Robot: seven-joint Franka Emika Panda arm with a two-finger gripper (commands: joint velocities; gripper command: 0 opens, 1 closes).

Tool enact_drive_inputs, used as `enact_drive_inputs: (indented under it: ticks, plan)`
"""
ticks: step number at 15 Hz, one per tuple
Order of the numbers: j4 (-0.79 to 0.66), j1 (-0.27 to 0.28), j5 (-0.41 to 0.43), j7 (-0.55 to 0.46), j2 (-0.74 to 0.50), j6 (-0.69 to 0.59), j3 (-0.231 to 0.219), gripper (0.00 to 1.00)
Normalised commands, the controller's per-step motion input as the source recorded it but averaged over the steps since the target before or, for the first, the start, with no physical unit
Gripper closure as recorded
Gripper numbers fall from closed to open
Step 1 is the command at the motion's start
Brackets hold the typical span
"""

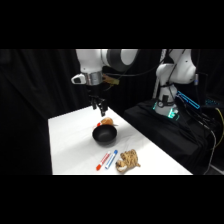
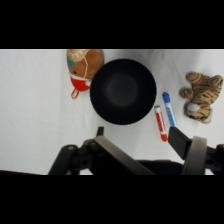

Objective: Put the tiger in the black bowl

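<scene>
The tiger [image 1: 127,160] [image 2: 202,96], a tan-and-brown striped soft toy, lies on the white table near its front edge. The black bowl [image 1: 104,134] [image 2: 123,91] stands empty at the table's middle. My gripper [image 1: 101,107] [image 2: 140,137] hangs above the table just behind the bowl. It is open with nothing between its fingers, and well apart from the tiger.
An orange-tan toy [image 1: 106,121] [image 2: 82,64] lies against the bowl's far side. A red marker [image 1: 102,161] [image 2: 160,123] and a blue marker [image 1: 111,159] [image 2: 169,108] lie side by side between bowl and tiger. Dark equipment stands to the table's right [image 1: 170,125].
</scene>
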Motion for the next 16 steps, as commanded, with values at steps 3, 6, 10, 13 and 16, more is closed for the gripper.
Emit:
enact_drive_inputs:
  ticks: [3, 6, 10, 13, 16]
  plan:
    - [0.09, 0.003, 0.114, 0.08, 0.15, 0.00, 0.069, 0.00]
    - [0.02, 0.064, 0.102, 0.16, 0.12, 0.08, 0.097, 0.00]
    - [-0.08, 0.136, 0.064, 0.22, 0.01, 0.14, 0.112, 0.00]
    - [-0.15, 0.164, 0.040, 0.24, -0.07, 0.19, 0.107, 0.00]
    - [-0.20, 0.131, 0.007, 0.25, -0.07, 0.37, 0.065, 0.00]
